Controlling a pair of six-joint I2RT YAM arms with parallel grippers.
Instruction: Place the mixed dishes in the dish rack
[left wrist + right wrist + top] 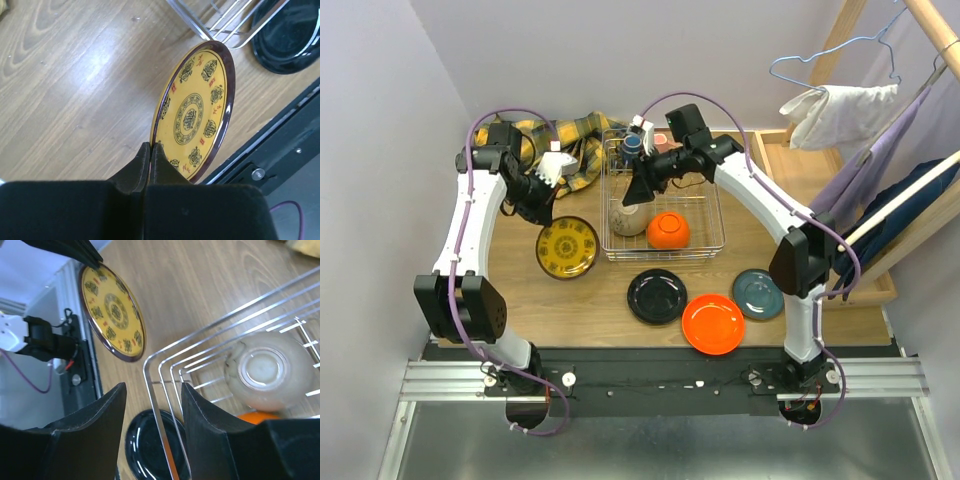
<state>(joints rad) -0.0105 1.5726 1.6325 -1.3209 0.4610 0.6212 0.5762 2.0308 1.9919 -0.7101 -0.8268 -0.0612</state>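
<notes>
So: left tool (150, 146) is closed, tips at the far-left rim of the yellow plate (192, 117). Plate is held up in the air just left of the dish rack (665, 257). The rim is actually pinched. I'd tilt it in. Beige bowl (628, 220) and orange bowl (668, 230) sit in the rack. Right tool (152, 387) is open and empty over the rack's near-left corner, so clear it first.

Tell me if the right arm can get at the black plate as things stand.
Probably yes. The right fingers stand open over the dish rack. The black plate lies bare just outside it, with nothing stacked on it and only the low wire rim between.
</notes>
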